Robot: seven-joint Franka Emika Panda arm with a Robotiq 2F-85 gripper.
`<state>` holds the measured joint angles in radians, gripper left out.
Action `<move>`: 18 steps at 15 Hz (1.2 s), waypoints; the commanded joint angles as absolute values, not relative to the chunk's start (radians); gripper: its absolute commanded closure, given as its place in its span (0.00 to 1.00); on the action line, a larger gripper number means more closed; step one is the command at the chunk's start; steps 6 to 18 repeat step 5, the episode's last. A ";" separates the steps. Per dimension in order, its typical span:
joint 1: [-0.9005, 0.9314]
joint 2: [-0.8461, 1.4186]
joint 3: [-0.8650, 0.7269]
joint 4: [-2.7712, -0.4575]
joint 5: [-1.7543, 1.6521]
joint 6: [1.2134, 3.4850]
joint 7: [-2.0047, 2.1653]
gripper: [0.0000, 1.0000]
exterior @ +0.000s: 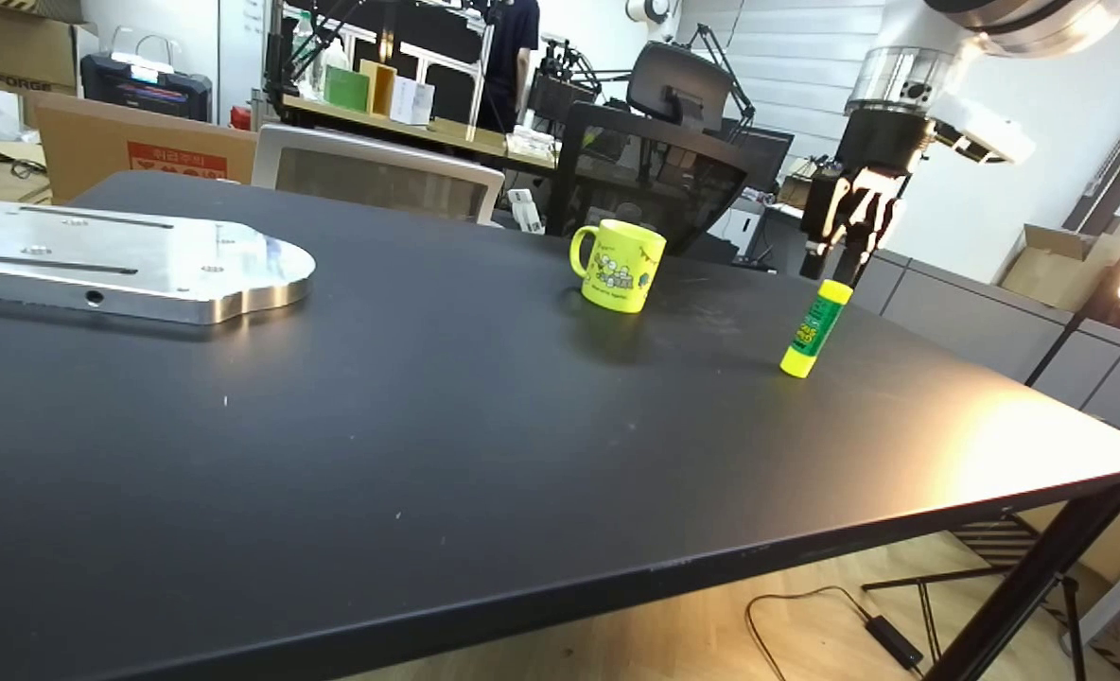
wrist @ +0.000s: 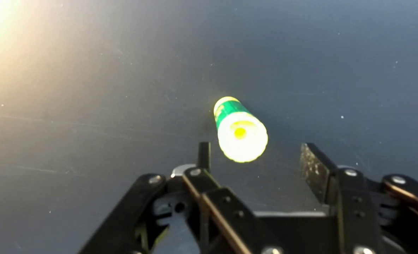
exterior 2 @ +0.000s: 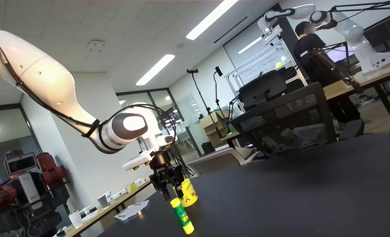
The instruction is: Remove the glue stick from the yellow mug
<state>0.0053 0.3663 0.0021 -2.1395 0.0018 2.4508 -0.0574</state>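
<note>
- Far left of an exterior view, the plate (exterior: pixel 134 251), flat metal, lies on the dark table (exterior: pixel 380 454), well apart from everything of the task.
- Above the middle of that frame, the mug (exterior: pixel 621 265) stands upright with its handle toward the left.
- Right of centre, the stick (exterior: pixel 816 328) stands on end on the table, outside the mug and apart from it; from that, the removal looks done.
- The stick is probably light, stiff plastic and not fragile. Its smooth sides may slip a little, and its narrow base makes toppling the likelier trouble.
- Should it need lifting, the green middle looks the surest place to take hold, pinched squarely across. From above, the yellow upper end comes within reach first; in the wrist view it is bleached by glare, a recess showing at its centre.
- Toward the upper right of the exterior frame, the gripper (exterior: pixel 832 269) points down at the stick's upper end. In the wrist view its fingers (wrist: pixel 316 173) stand wide apart, holding nothing, with the stick nearer the finger at frame left. Whether the tips reach below the stick's top is hard to tell. A sideways move could knock it over; straight up looks safer.
</note>
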 commanded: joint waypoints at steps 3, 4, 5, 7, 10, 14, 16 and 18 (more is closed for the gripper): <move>0.002 0.300 0.007 -2.146 0.003 2.461 -0.056 0.13; 0.002 0.275 0.007 -2.151 0.003 2.461 -0.056 0.07; 0.003 0.255 0.007 -2.159 0.004 2.461 -0.056 0.00; 0.003 0.255 0.007 -2.159 0.004 2.461 -0.056 0.00; 0.003 0.255 0.007 -2.159 0.004 2.461 -0.056 0.00; 0.003 0.255 0.007 -2.159 0.004 2.461 -0.056 0.00; 0.003 0.255 0.007 -2.159 0.004 2.461 -0.056 0.00; 0.003 0.255 0.007 -2.159 0.004 2.461 -0.056 0.00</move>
